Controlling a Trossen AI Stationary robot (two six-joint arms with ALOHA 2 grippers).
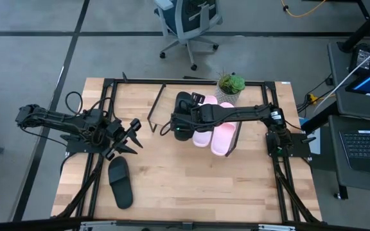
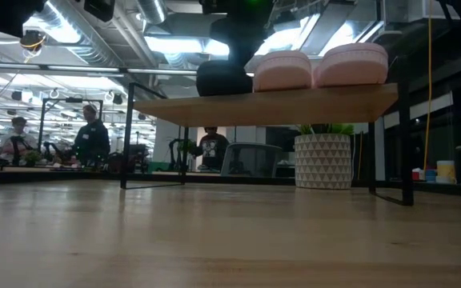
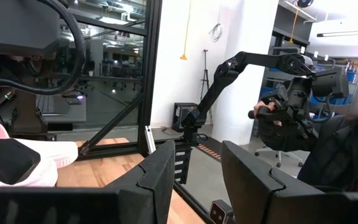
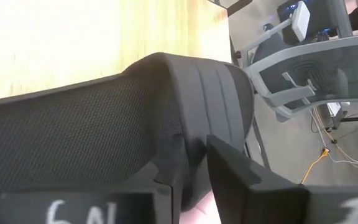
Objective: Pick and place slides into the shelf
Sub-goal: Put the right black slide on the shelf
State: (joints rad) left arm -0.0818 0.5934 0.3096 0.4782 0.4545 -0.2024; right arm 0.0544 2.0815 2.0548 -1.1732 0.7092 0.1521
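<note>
Two pale pink slides [image 1: 214, 131] [image 2: 318, 68] lie side by side on the shelf's light wooden board [image 2: 270, 104], which stands on thin black legs [image 2: 406, 144]. A black slide [image 1: 185, 102] [image 2: 222, 78] sits on the board next to them, with my right gripper [image 1: 180, 125] [image 4: 194, 180] opening on it from above. The second black slide [image 1: 119, 181] lies flat on the tabletop near the near-left corner. My left gripper [image 1: 132, 133] [image 3: 194, 180] hovers open well above and beyond that slide, touching nothing. My right gripper is opening to let go of the black slide at the edge where the mesh-faced surface meets the ribbed strap [image 4: 194, 124]. The fingers come from above and from the table's right. The slide's underside appears to sit on the shelf board beside the pink slides.
A potted plant in a white patterned pot [image 1: 231, 83] [image 2: 322, 160] stands behind the shelf at the table's far edge. Black frame rails [image 1: 108, 96] run along the table's sides. An office chair [image 1: 188, 22] and people [image 2: 90, 140] are beyond the far edge.
</note>
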